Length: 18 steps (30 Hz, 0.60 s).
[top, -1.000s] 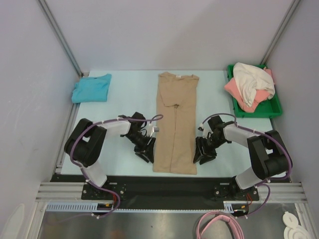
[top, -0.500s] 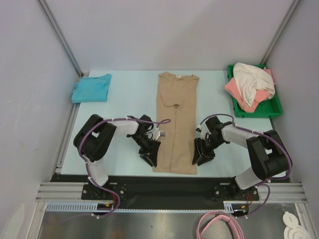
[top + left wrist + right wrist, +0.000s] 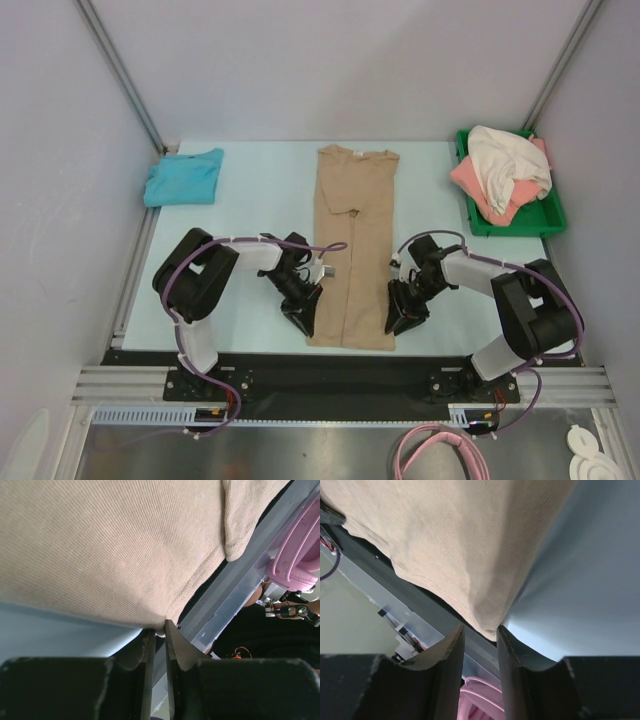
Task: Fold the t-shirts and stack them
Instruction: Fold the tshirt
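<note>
Fingers (image 3: 177, 647) of your left gripper (image 3: 160, 629) stood almost together, only a thin slit between them, with the near left corner of the tan t-shirt (image 3: 110, 550) right at their tips. You could not tell whether the cloth was pinched or only touched. Fingers (image 3: 447, 655) of your right gripper (image 3: 480, 629) stood apart, unclenched, and the near right corner of the hem hung into the gap between them. From above, both sets of black fingers showed as wedges reaching down to the near corners of the hem.

Nearest you, a pair of pink headphones (image 3: 440, 450) lay below the black rail (image 3: 330, 362) that carried the arm bases. The pale table (image 3: 250, 210) sat inside plain grey walls (image 3: 330, 60) with slanted metal posts (image 3: 120, 75) at the far corners. The tan shirt lay flat down the middle of it as a long narrow strip, sleeves turned in, hem at the near edge and collar away from you. A teal t-shirt (image 3: 184, 177) lay loosely folded at the far left.

At the far right stood a green tray (image 3: 553, 222). In it a cream t-shirt (image 3: 505, 160) was heaped over a coral t-shirt (image 3: 470, 180), covering most of it and much of the tray's floor.
</note>
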### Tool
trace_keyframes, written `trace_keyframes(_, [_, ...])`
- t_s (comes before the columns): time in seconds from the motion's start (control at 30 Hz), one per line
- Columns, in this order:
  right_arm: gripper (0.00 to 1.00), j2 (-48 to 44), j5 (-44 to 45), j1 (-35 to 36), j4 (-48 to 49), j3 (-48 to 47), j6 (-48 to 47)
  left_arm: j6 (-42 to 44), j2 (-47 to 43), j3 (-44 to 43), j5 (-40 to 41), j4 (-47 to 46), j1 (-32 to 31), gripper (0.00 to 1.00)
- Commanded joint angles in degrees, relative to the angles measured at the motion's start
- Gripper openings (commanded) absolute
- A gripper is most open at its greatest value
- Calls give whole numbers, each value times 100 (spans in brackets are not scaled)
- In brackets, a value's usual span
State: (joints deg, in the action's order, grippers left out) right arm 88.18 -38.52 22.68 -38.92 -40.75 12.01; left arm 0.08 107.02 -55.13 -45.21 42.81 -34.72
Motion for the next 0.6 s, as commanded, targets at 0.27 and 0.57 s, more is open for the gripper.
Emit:
trace_keyframes(0.27, [34, 358, -147, 158, -37, 6, 82, 168, -340, -32, -67, 79, -35, 1])
trace_keyframes(0.57, [33, 472, -50, -106, -178, -56, 82, 203, -349, -94, -154, 114, -35, 0])
